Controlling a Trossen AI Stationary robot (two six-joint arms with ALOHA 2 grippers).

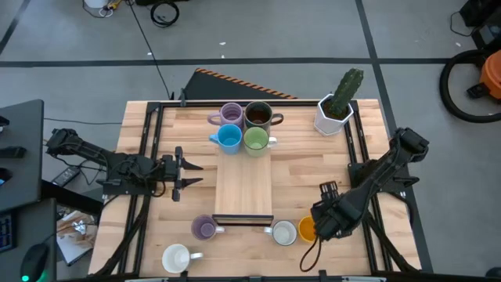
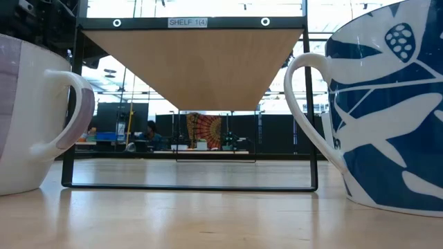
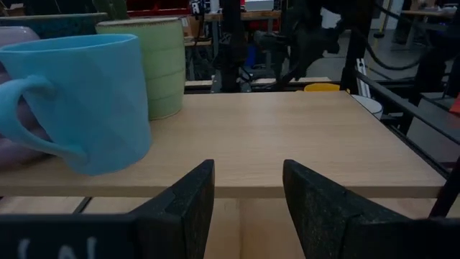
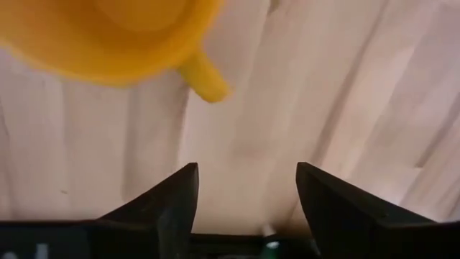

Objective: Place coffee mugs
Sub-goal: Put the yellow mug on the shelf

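Four mugs stand at the far end of a raised wooden shelf (image 1: 243, 180): purple (image 1: 231, 114), dark brown (image 1: 258, 116), blue (image 1: 228, 139) and green (image 1: 256, 140). On the table near its front stand a purple mug (image 1: 204, 228), a white mug (image 1: 282, 233), an orange mug (image 1: 306, 229) and another white mug (image 1: 176, 258). My left gripper (image 1: 192, 171) is open, level, just left of the shelf; its wrist view shows the blue mug (image 3: 86, 101) and the green mug (image 3: 154, 65). My right gripper (image 4: 244, 194) is open and points down beside the orange mug (image 4: 108, 36), near its handle (image 4: 205, 83).
A white faceted pot with a cactus (image 1: 337, 110) stands at the table's far right corner. Black frame rails (image 1: 147, 157) run along both table sides. In the low view, two mugs (image 2: 28, 117) (image 2: 387, 111) flank the shelf's black stand (image 2: 190, 185).
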